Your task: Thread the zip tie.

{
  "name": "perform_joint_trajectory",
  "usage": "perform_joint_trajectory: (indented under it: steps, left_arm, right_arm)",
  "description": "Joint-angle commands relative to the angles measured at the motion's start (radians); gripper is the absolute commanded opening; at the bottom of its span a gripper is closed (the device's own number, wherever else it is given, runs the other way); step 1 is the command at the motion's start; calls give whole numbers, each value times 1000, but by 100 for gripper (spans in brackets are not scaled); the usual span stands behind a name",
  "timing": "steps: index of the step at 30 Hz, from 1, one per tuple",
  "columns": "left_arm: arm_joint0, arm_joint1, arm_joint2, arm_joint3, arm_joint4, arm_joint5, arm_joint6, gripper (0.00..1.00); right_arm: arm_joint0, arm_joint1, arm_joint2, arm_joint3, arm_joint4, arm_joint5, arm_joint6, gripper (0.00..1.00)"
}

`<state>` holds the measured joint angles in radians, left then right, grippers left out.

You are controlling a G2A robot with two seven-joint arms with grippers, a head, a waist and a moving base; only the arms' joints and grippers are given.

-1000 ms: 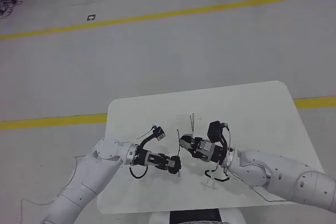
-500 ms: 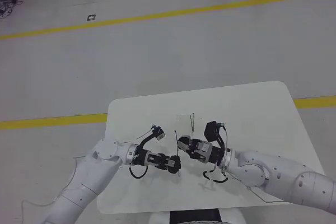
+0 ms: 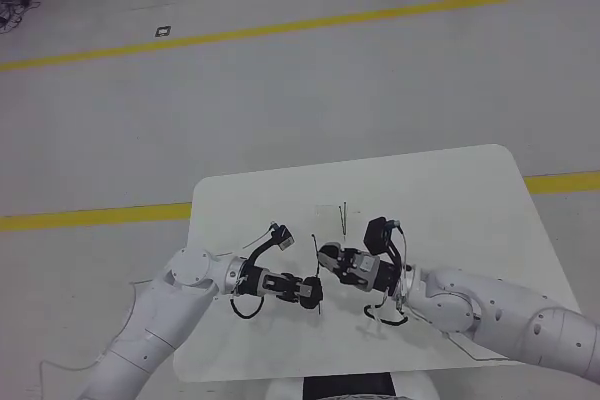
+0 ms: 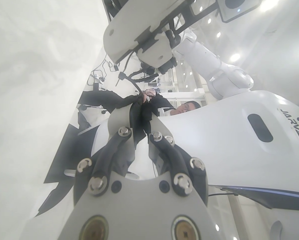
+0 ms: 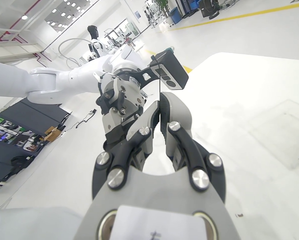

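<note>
Zip tie is a thin black strap held in the air over the front-middle of the table, roughly upright, so no part of it rests on the surface. Right gripper has its fingers pinched fully together on the strap, with a long free length poking up past the tips. Left gripper hangs over that same front-middle patch of the table. Its fingers are also squeezed together on something thin and dark, which I take to be the other end of the same tie, though I can't make out the head or its slot. My read is we're at the lining-up stage, tail not yet through the head. To do this bit well, I'd freeze 1 gripper as the anchor and let only the other 1 travel, slowly, along the line of the strap. That free length looks straight and steady, so a grip closer to the tip isn't needed. Make sure the ridged side faces the right way too, or it won't ratchet. Don't loosen either pinch mid-air, because a dropped tie lands flat on the table and is a pain to re-pick. A couple of spare ties lie nearer the table's middle, out of the way.
</note>
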<state>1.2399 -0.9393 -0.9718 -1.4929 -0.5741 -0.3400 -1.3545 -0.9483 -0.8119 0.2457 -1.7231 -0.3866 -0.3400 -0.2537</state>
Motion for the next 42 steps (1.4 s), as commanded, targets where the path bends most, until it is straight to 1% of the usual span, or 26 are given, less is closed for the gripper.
perform_joint_trajectory:
  steps: [1,20,21,22,23,24,25,31,38,40,42]
  left_arm:
    - [0,-2,-2,1,1,0,-2,0]
    - [13,-13,-29,-3,11,0,-11,0]
    - [14,-13,-30,-4,12,0,-12,0]
    - [14,-13,-31,-4,13,0,-13,0]
    - [15,-14,-32,-4,14,0,-13,0]
    - [15,-14,-33,-4,15,0,-14,0]
    - [16,-14,-33,-4,15,0,-14,0]
    - [16,-16,-35,-5,17,0,-18,0]
    - [12,-19,-39,-7,13,0,-21,0]
    - [14,-20,-41,-9,-5,0,-26,0]
    - [14,-20,-47,-7,-8,0,-31,0]
  right_arm:
    - [-1,1,1,-3,-6,0,3,0]
    - [-2,3,1,-12,-37,0,22,0]
    - [-1,3,2,-13,-36,0,22,3]
    - [-2,3,3,-13,-35,0,20,25]
    - [-2,3,4,-13,-35,0,19,43]
    - [-2,3,5,-13,-34,0,18,68]
    - [-3,3,6,-13,-34,0,17,99]
    - [-7,7,18,-15,-36,0,2,100]
    - [-35,26,47,-13,-50,0,-45,100]
    - [-49,34,58,-11,-70,0,-68,100]
    - [-63,44,71,0,-116,0,-95,100]
